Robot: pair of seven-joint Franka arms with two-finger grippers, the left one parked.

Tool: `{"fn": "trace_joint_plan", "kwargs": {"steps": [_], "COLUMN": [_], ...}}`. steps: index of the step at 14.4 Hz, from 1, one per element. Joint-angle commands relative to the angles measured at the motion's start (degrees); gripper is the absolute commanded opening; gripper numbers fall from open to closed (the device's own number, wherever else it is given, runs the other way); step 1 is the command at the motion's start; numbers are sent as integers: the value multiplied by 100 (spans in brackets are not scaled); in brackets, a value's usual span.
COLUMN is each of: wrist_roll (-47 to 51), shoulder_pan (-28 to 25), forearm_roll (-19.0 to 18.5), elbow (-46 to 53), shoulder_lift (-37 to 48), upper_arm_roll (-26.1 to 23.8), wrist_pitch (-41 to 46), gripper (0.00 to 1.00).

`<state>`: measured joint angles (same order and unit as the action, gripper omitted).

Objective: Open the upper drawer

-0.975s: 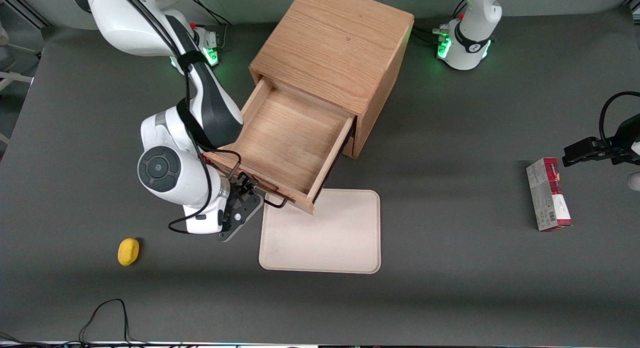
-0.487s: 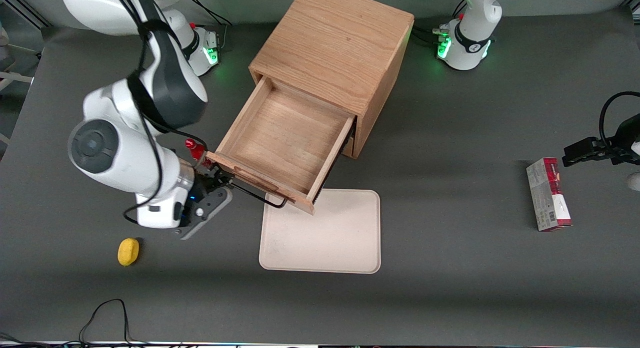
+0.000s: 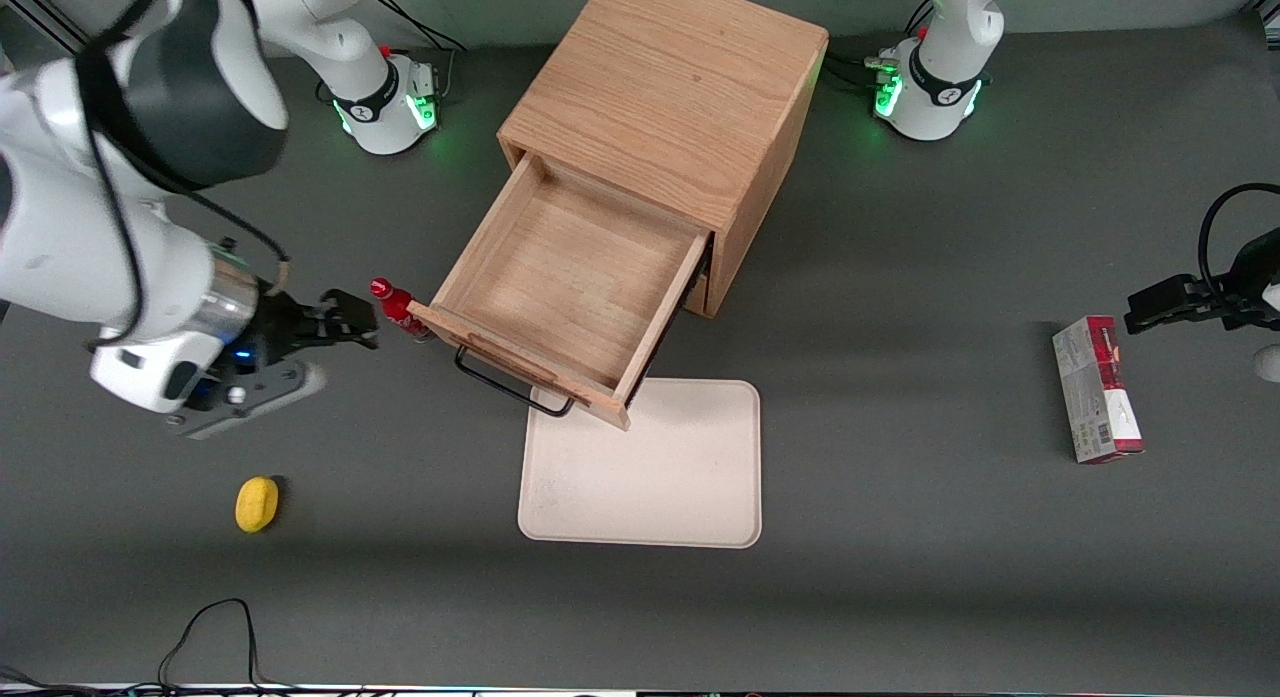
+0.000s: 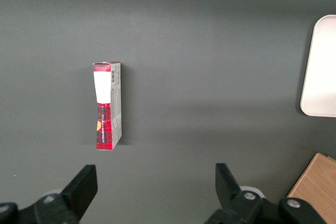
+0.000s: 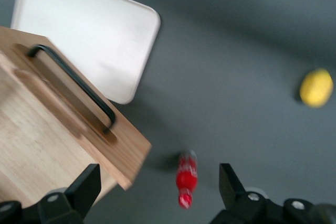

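The upper drawer [image 3: 570, 292] was seen drawn well out of the oak cabinet [image 3: 665, 87], its inside bare, its front corner hanging over the cream tray [image 3: 645, 467]; its black bar handle [image 3: 510, 385] was free of any grip. The tool [image 3: 345, 319] was held above the bench [image 3: 900, 477] toward the working arm's end, apart from the drawer, beside the small red bottle [image 3: 398, 307]; its fingers [image 5: 79, 190] were spread apart and nothing was clamped. The opening was judged essentially done; a clean finish would call for the arm to be lifted away without the bottle being knocked, since it lay just beside the drawer's front corner. Open bench was available around the yellow lemon [image 3: 256, 503], nearer the front camera; the red carton [image 3: 1095, 389] lay well apart, toward the parked arm's end.
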<state>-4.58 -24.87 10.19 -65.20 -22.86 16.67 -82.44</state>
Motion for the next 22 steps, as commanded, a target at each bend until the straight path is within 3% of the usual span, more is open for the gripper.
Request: {"fn": "trace_joint_plan", "kwargs": {"steps": [1, 2, 5, 8, 11, 13, 16, 22], "wrist_roll": [326, 326, 370, 361, 361, 361, 326, 291], "shoulder_pan": [-53, -70, 349, 1403, 2011, 2056, 2144, 2127], "forearm_roll": [-34, -34, -52, -279, -579, -588, -930, -1062], "elbow": [-124, -255, -1122, -2213, -3005, -3007, -2981, -2787], "shoulder_lift": [229, 291, 904, 1660, 2215, 2216, 2199, 2111], "upper_arm_roll": [396, 563, 461, -407, -990, -991, -991, -991], "wrist_pitch": [254, 229, -498, -1115, -1607, -1608, -1574, -1512], "gripper": [100, 100, 100, 100, 100, 100, 100, 100]}}
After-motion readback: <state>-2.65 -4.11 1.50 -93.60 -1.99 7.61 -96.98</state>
